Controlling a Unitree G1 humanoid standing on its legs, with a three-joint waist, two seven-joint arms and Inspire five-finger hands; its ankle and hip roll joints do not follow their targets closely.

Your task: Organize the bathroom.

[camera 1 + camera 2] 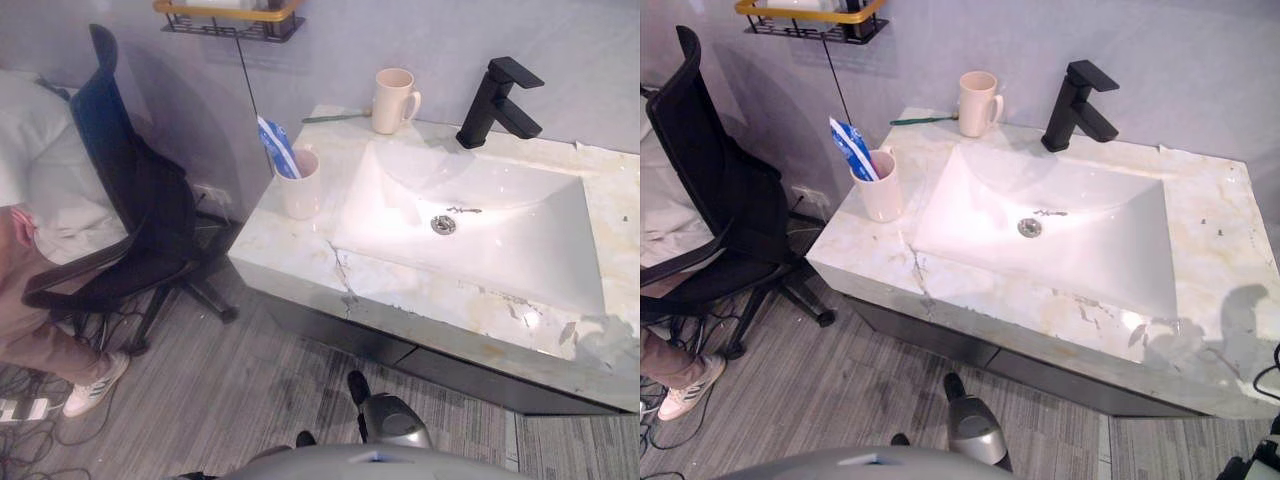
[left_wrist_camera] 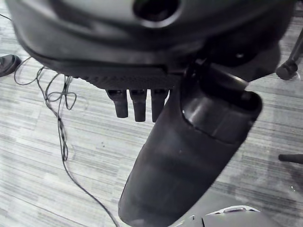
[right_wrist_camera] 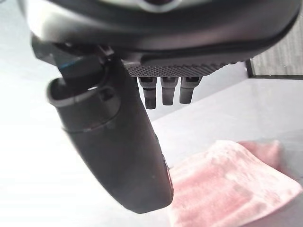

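On the marble counter (image 1: pixel 290 255), a white cup (image 1: pixel 300 185) holding a blue toothpaste tube (image 1: pixel 277 147) stands at the left edge. A cream mug (image 1: pixel 393 100) stands at the back by the wall, and a green toothbrush (image 1: pixel 335 117) lies flat beside it. A folded pink towel (image 3: pixel 232 189) lies on a pale surface just past my right hand (image 3: pixel 118 142), whose fingers hang relaxed and hold nothing. Over the grey plank floor, my left hand (image 2: pixel 184 156) is open and empty.
A black faucet (image 1: pixel 497 100) stands behind the white basin (image 1: pixel 520 250). A wire shelf (image 1: pixel 230 18) hangs on the wall at the upper left. Left of the counter a person (image 1: pixel 40 200) sits by a black office chair (image 1: pixel 130 210). Cables (image 2: pixel 59 123) trail on the floor.
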